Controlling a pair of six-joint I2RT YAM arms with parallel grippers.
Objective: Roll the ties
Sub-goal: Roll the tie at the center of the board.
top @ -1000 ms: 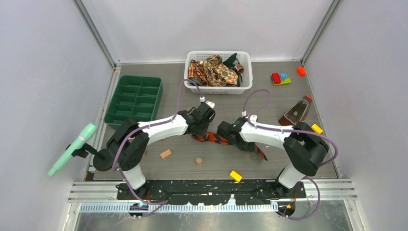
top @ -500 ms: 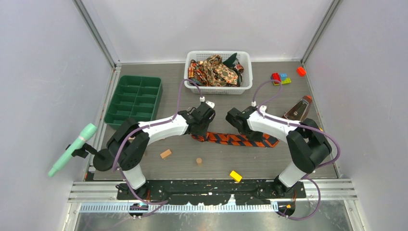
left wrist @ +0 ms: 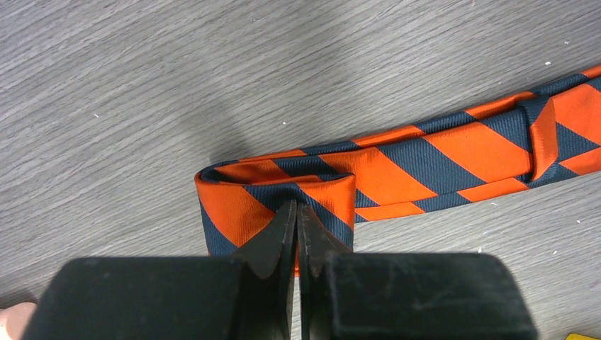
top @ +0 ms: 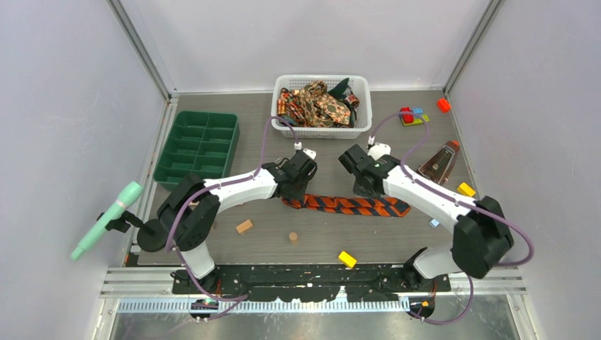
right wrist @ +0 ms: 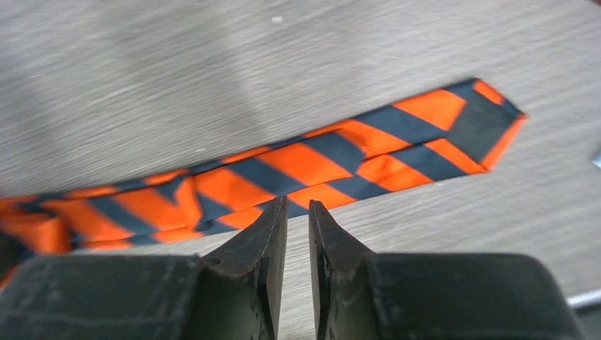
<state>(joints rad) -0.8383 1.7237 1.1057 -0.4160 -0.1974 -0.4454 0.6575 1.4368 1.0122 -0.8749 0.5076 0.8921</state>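
An orange-and-dark striped tie (top: 351, 206) lies flat and straight on the table, pointed end (right wrist: 489, 120) to the right. Its left end is folded over into a short loop (left wrist: 276, 191). My left gripper (left wrist: 298, 207) is shut on that folded end, at the tie's left tip (top: 293, 195). My right gripper (right wrist: 298, 205) hovers over the tie's near edge, about its middle (top: 363, 190), jaws a little apart with nothing between them. More ties, brown-gold paisley (top: 319, 105) and dark green (top: 341, 86), are heaped in the white basket (top: 320, 132).
A green compartment tray (top: 197, 145) stands at the back left. A wooden block (top: 244, 227), a wooden cylinder (top: 293, 237) and a yellow brick (top: 346, 259) lie near the front. At the right are a brown metronome (top: 438, 164), coloured bricks (top: 412, 115) and another yellow brick (top: 466, 189).
The right gripper drew the tie out straight to the right, let go of it, opened slightly and pulled back above it. The left gripper kept its hold and has not moved.
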